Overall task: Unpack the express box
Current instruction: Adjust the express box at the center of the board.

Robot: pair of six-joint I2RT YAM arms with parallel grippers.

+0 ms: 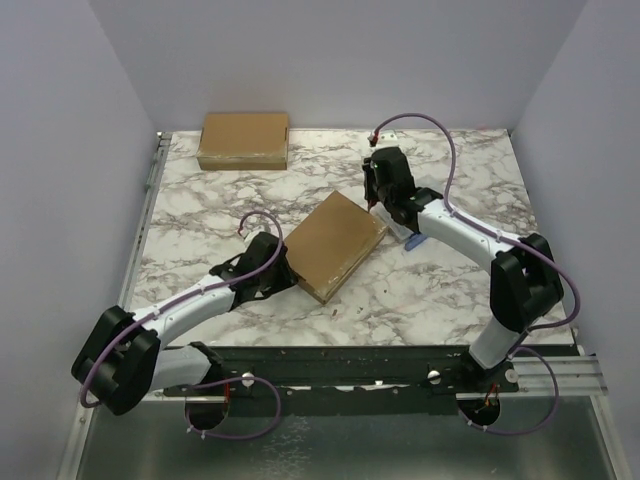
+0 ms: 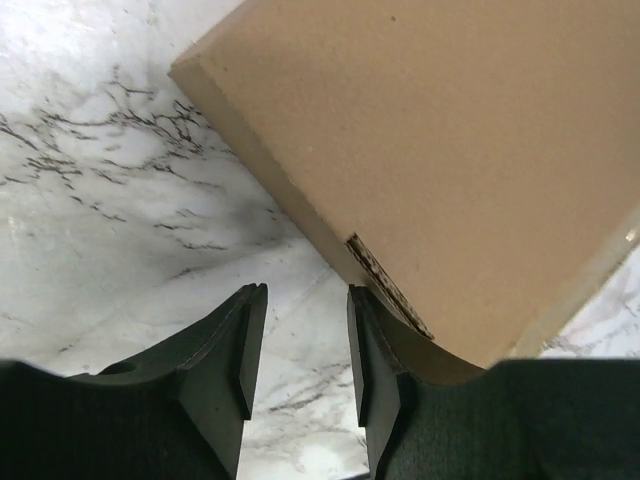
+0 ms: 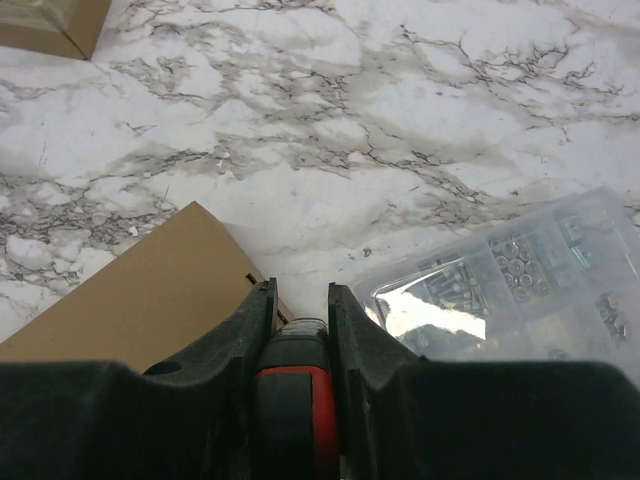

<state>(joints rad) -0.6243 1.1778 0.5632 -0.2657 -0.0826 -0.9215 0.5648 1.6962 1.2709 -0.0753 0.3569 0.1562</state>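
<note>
Two pincers were mine to mind on the white, grey-veined marble worktop (image 1: 450,290). Nearest my bases, my left pincer (image 1: 287,270) lay low at the near-left edge of the flat brown cardboard express box (image 1: 335,243). In the left wrist view that pincer (image 2: 305,292) stood released, its black fingers (image 2: 240,345) apart with only bare worktop (image 2: 100,200) between them. The box (image 2: 450,150) rose just above the right-hand finger, a short torn strip showing along its side edge; I could not tell whether that finger touched the cardboard.

The box lay closed and flat in the middle of the worktop, turned corner-on to me.

Beyond its far-right corner my right pincer (image 1: 374,198) was clenched on a red and black tool (image 3: 292,400), whose kind I could not make out. In the right wrist view the pincer (image 3: 300,290) hung over the worktop (image 3: 400,120), with the box's corner (image 3: 140,290) just to one side. On the other side lay a clear plastic case of small metal parts (image 3: 510,270), also visible under my right forearm (image 1: 411,240).

Farthest off, a second brown cardboard box (image 1: 243,140) sat closed at the far-left edge of the worktop, well apart from everything else. Its corner showed at the top of the right wrist view (image 3: 45,25).
</note>
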